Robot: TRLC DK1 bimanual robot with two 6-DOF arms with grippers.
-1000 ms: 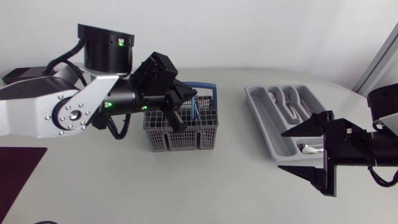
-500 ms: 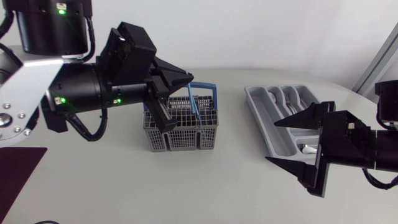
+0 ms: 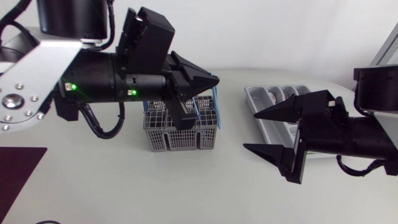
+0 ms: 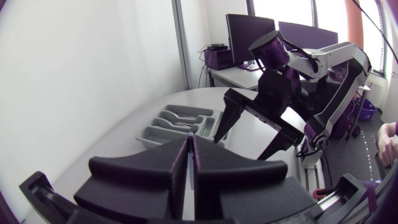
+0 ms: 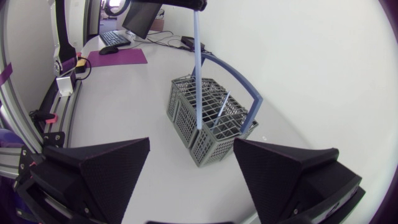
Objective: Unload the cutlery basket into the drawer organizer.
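Note:
My left gripper [image 3: 198, 102] is shut on a thin light-blue utensil [image 5: 196, 68], which hangs straight down over the grey wire cutlery basket [image 3: 180, 140]. In the right wrist view its lower end overlaps the basket [image 5: 214, 146]; I cannot tell whether it is clear of the rim. Between the left fingers the utensil [image 4: 189, 168] shows as a pale strip. My right gripper [image 3: 250, 131] is open and empty between basket and grey drawer organizer [image 3: 252, 94], pointing at the basket. It covers much of the organizer.
The basket has a blue handle [image 3: 216, 102] arching over it and holds at least one more thin piece [image 5: 221, 107]. Some cutlery lies in the organizer [image 4: 149, 138]. A purple mat [image 3: 18, 165] lies at the table's near left.
My left arm has risen toward the camera with the blue utensil, drawing it up out of the basket. My right gripper has moved left from the organizer toward the basket.

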